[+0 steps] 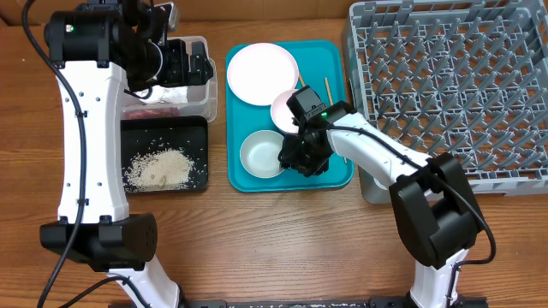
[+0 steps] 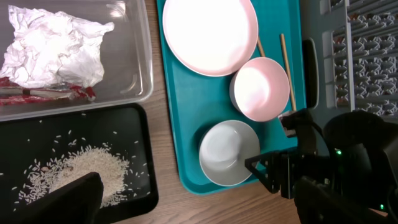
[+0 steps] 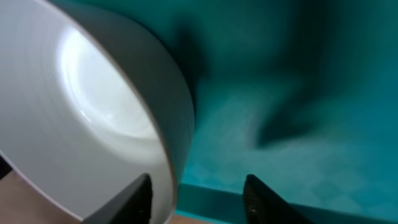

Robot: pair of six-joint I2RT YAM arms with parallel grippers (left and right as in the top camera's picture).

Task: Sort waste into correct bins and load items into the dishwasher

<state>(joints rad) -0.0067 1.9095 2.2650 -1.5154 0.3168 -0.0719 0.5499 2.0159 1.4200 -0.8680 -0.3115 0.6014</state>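
Note:
My right gripper (image 1: 299,157) is open low over the teal tray (image 1: 334,60). Its fingers (image 3: 196,186) straddle the right rim of the near white bowl (image 1: 261,155) (image 3: 93,106), one inside and one outside. The bowl also shows in the left wrist view (image 2: 229,152). A second bowl (image 2: 260,87) and the round white plate (image 1: 262,73) lie further back on the tray, with two chopsticks (image 1: 326,88) beside them. My left gripper (image 1: 187,62) is open and empty above the clear tub (image 2: 140,74), which holds the crumpled tissue (image 2: 53,46) and reddish scraps (image 2: 43,93). The rice (image 1: 158,168) lies in the black tray (image 1: 199,128). The cup is out of view.
The grey dish rack (image 1: 454,85) stands at the right, its near left corner close to my right arm. The teal tray sits between the two bins and the rack. Bare wooden table runs along the front.

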